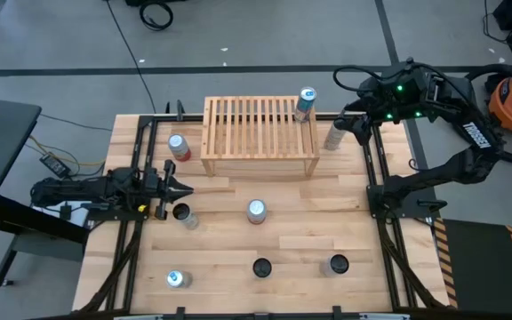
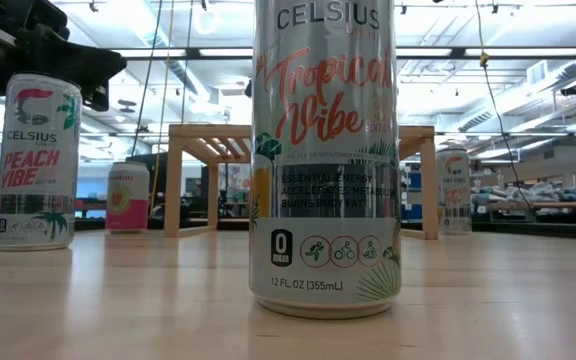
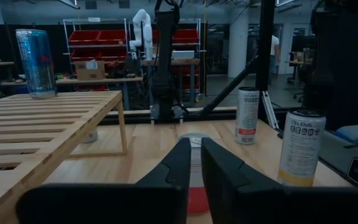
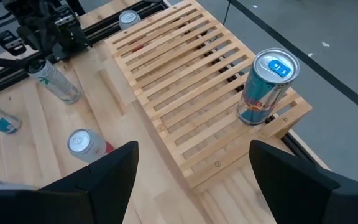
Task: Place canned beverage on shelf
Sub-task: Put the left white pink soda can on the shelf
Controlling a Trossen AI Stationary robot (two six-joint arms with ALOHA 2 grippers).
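My table [image 1: 238,222] is evenly bright from the ceiling light strips [image 2: 488,50], with soft, short shadows. My left wrist view is dim. The close can [image 2: 326,150] reflects glare, and the room behind it looks slightly blurred.

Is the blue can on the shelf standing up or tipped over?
Standing up. The blue can sits upright on its base at a corner of the wooden shelf, its top facing up.
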